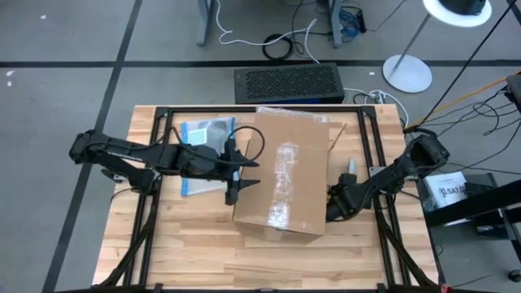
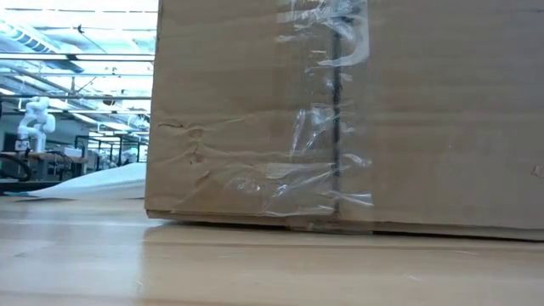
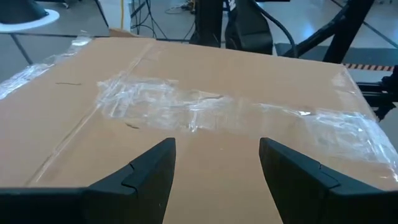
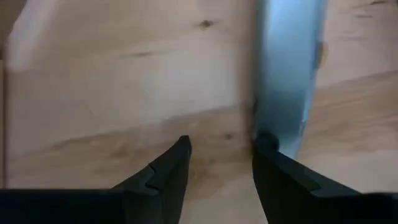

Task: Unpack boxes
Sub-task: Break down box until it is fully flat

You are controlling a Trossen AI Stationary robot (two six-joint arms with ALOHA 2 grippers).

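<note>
From above, my left gripper sits left of centre, fingers spread apart and holding nothing, hovering at the left edge of the box. The box, brown cardboard with clear tape along its top seam, lies in the middle of the wooden table. Right of it, my right gripper moves low beside the box's right side, fingers parted and empty, pointing down at the tabletop.

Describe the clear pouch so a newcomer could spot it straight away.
Start at the big brown cardboard box in the middle of the wooden table. Look just off its side toward the left arm, at the far edge of the table: the pouch lies flat there, partly under that arm. It is see-through plastic with blue edging.
</note>
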